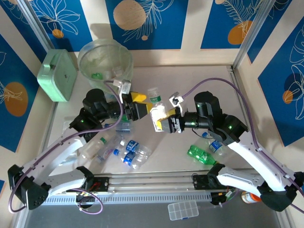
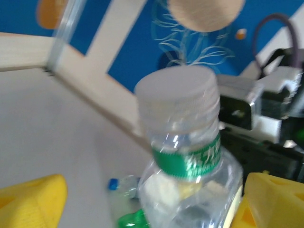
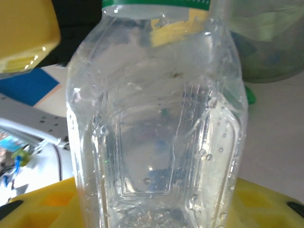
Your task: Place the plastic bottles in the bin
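Note:
A clear bottle (image 1: pixel 154 97) with a white cap and a green label hangs above the middle of the table between my two grippers. My right gripper (image 1: pixel 160 118) is shut on its lower body (image 3: pixel 156 142), a yellow finger (image 3: pixel 38 204) pressing on each side. From the left, my left gripper (image 1: pixel 141 105) stands open around the same bottle (image 2: pixel 185 156), its yellow fingers (image 2: pixel 31 202) apart from the plastic. The bin (image 1: pixel 104 59), round and translucent with a bag liner, stands at the back left and holds some bottles. More bottles lie on the table: clear ones (image 1: pixel 130 154) and a green one (image 1: pixel 202 154).
A mint green box (image 1: pixel 57 73) leans left of the bin. An orange-capped jar (image 1: pixel 249 196) and a clear compartment case (image 1: pixel 183 211) sit at the near edge. Aluminium rails frame the table. On the table below, a blue-capped bottle (image 2: pixel 116 185) lies.

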